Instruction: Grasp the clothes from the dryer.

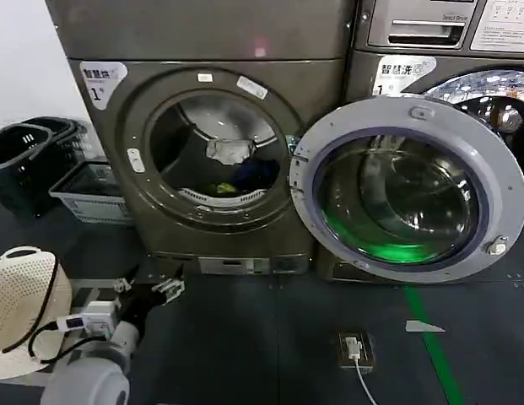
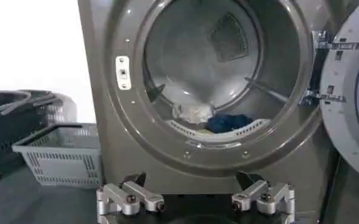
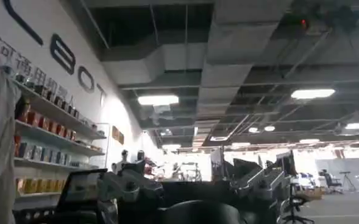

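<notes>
The clothes lie inside the drum of the dryer, low down just behind the lip of the porthole: a whitish-grey piece sits uppermost, a dark blue piece is beside it toward the hinge side, and a bright yellow-green piece peeks out beneath them at the drum's bottom edge. In the left wrist view the whitish-grey piece and the dark blue one rest touching each other on the perforated strip at the front of the drum. The dryer's glass door with its grey rim is swung wide open to the right, standing in front of the neighbouring grey machine. Small white stickers mark the ring around the porthole. The left gripper hangs low in front of the dryer, below the porthole and near the machine's base, well apart from the clothes; its fingers are spread wide with nothing between them. The right gripper points up and away toward the ceiling of the room, its fingers spread apart and holding nothing. On the dark floor to the left of the dryer stand a grey basket and a black basket beside it, and a cream-coloured perforated basket sits close by the left arm.
</notes>
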You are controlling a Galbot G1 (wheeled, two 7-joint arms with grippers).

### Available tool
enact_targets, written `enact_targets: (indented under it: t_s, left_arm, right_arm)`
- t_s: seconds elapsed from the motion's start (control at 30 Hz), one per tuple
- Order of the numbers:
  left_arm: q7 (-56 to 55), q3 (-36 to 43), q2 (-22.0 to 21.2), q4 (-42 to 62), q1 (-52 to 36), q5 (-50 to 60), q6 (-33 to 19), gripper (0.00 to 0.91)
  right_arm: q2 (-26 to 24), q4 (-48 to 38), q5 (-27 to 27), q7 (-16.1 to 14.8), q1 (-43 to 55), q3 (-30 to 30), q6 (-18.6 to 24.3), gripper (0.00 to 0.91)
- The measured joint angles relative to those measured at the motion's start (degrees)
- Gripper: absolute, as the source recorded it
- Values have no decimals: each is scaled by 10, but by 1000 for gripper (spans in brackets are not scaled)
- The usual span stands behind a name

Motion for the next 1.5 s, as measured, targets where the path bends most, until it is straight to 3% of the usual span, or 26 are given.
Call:
enact_targets:
  t_s: [1.5]
  left_arm:
    - [1,13,-5,16,-4,11,0,907]
  right_arm:
    - [5,-3,-1,1,4,-3,1,907]
